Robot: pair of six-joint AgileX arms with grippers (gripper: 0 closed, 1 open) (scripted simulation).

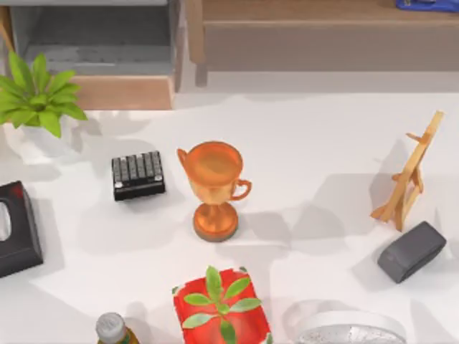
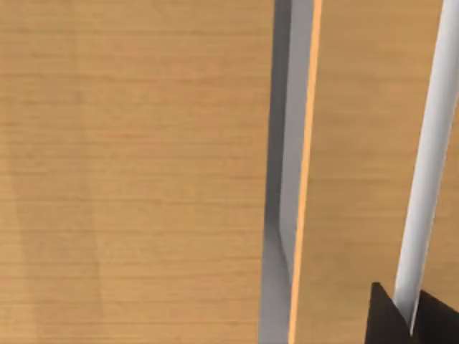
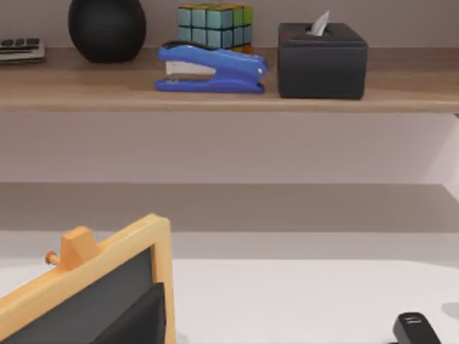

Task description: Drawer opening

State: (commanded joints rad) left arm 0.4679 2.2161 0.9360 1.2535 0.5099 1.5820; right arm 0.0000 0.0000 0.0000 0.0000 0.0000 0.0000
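The drawer (image 1: 93, 50) stands pulled out almost wholly past the top view's left edge, showing its grey inside behind a light tan wood front panel (image 1: 122, 92). In the left wrist view that tan wood (image 2: 136, 172) is very close, with a pale bar handle (image 2: 430, 150) running across it. My left gripper (image 2: 407, 319) has its dark fingertips (image 2: 384, 319) pressed on either side of this handle, shut on it. My right arm is parked at the table's right, looking past a small wooden easel board (image 3: 93, 287) toward the shelf.
An orange trophy (image 1: 214, 188) stands mid-table, with a black keypad (image 1: 138, 174) to its left and a plant (image 1: 36, 97) at the back left. Also there: the easel (image 1: 409, 175), a grey block (image 1: 411, 251), a black tissue box (image 1: 16, 228), and the brown shelf unit (image 1: 323, 36) with a blue stapler (image 3: 211, 69).
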